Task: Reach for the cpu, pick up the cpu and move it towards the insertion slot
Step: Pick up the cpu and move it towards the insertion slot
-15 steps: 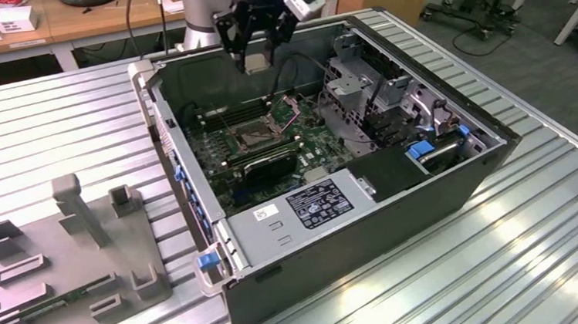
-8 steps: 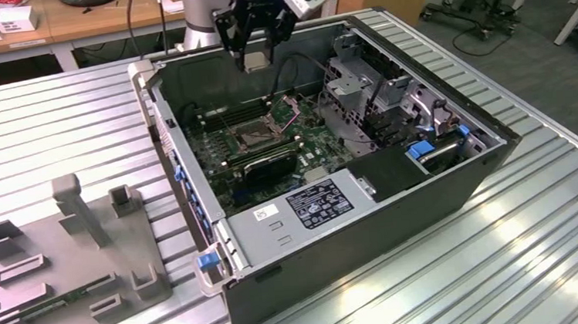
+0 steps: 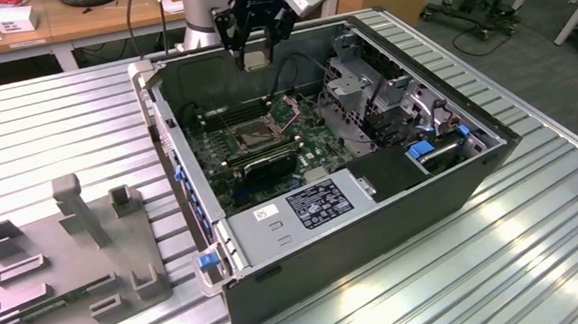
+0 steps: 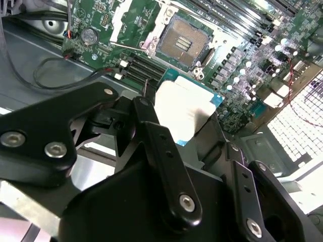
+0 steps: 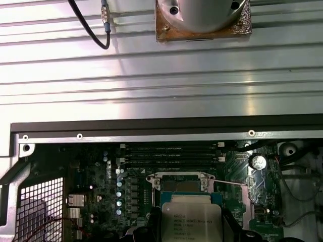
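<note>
1. The cpu (image 3: 256,61), in the exterior view, hangs clamped in the pincer (image 3: 257,59) above the far edge of the open computer case (image 3: 377,225). The case lies on a ribbed metal tabletop (image 3: 48,127). A grey fixture block (image 3: 65,265) sits on the tabletop toward the exterior view's left, well apart from the case. The insertion slot (image 3: 257,136) lies on the green board inside the case, below the chip, with open air between them. Wooden desks and a carpeted floor lie beyond.

2. In the second wrist view, the cpu (image 4: 184,108) shows its pale metal top between the black fingers (image 4: 156,146), which press its sides. The insertion slot (image 4: 182,43) is beyond it, its metal frame open around a dark centre; memory slots (image 4: 237,22) run just beside the frame.

3. In the first wrist view, the cpu (image 5: 191,222) covers part of the insertion slot (image 5: 181,182). The case's dark wall (image 5: 161,124) crosses above the board; past it lies bare tabletop (image 5: 151,75) with the arm's base (image 5: 202,17) and a black cable (image 5: 91,30).
</note>
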